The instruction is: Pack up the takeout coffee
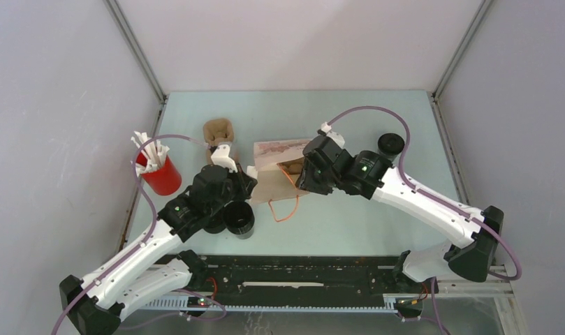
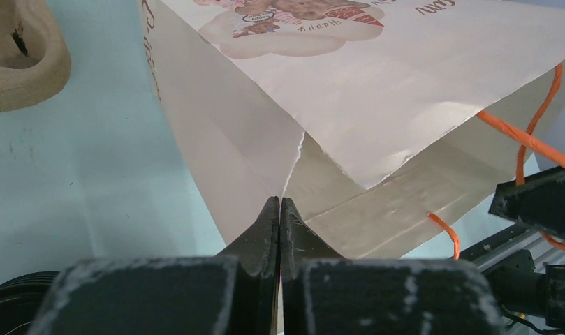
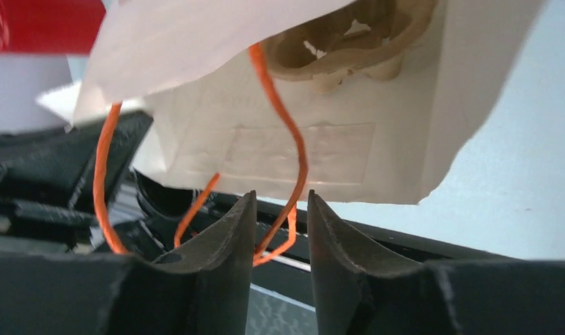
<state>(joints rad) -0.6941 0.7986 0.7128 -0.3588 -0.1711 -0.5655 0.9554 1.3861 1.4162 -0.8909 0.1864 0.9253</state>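
Note:
A white paper bag (image 1: 279, 164) lies on its side mid-table, mouth toward me, orange cord handles (image 1: 286, 206) spilling out. One takeout coffee (image 1: 239, 218), a black lidded cup, stands beside my left arm. Another black cup (image 1: 390, 145) stands behind my right arm. My left gripper (image 2: 280, 201) is shut, its tips pinching the bag's (image 2: 349, 105) creased side edge. My right gripper (image 3: 281, 197) hangs open at the bag's mouth, with an orange handle loop (image 3: 293, 160) dangling loose between its fingers. A brown pulp carrier (image 3: 349, 35) sits inside the bag.
A red cup with white sticks (image 1: 159, 171) stands at the left, close to my left arm. A second brown pulp carrier (image 1: 220, 132) lies behind the left gripper. Grey walls close in the table on three sides. The black base rail (image 1: 300, 276) runs along the near edge.

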